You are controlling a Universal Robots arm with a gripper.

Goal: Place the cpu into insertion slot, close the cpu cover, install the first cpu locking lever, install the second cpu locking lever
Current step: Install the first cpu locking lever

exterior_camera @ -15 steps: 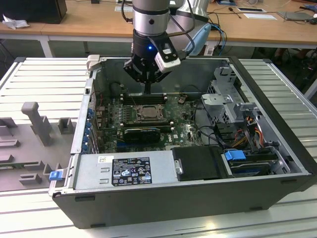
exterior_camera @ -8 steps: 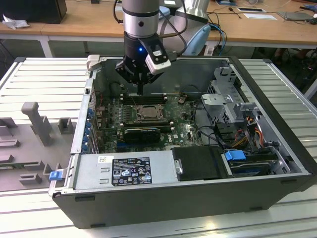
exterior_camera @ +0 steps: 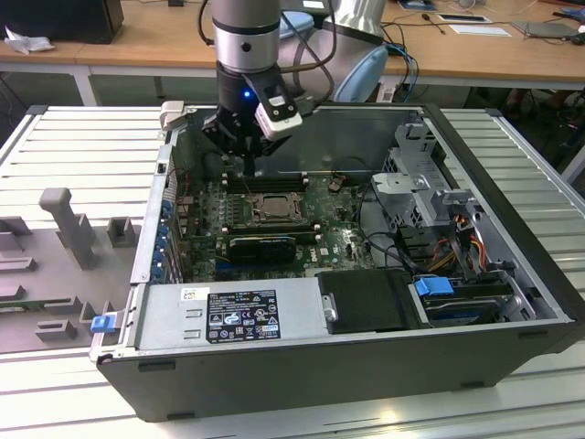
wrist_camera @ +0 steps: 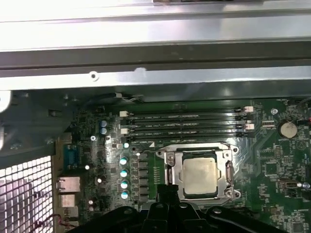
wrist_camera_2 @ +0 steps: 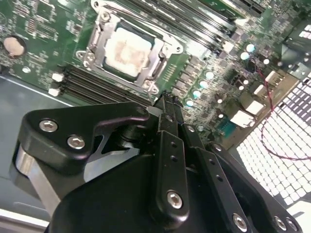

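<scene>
The gripper (exterior_camera: 249,169) hangs inside the open computer case (exterior_camera: 512,183), above the green board (wrist_camera: 272,160). Its two black fingers are pressed together with nothing between them. You can see that narrow joined tip in both wrist views (wrist_camera_2: 167,102) (wrist_camera: 165,191). It sits near one corner of the insertion slot (wrist_camera: 165,156) but apart from it, and in the exterior view it lines up over the long black memory slots (exterior_camera: 265,183) just behind the socket. Now the cpu (wrist_camera: 199,175): it lies flat and square in the slot. Its top is pale silver-grey metal with rounded corners, and a dull tan smear clouds the middle, which the second wrist view (wrist_camera_2: 127,51) shows clearly. The cpu cover (wrist_camera: 176,170) is down over it, a thin silver frame hugging the chip's edges, with the chip's top showing through the big square window. Thin metal rods run along the sides of the socket surround, though I cannot tell whether they are hooked under their catches. A row of pale round capacitors (wrist_camera: 123,172) stands just beside the socket. The case itself rests on a slatted metal table (exterior_camera: 82,123), and a grey fixture (exterior_camera: 69,224) stands well off towards the exterior view's left.
</scene>
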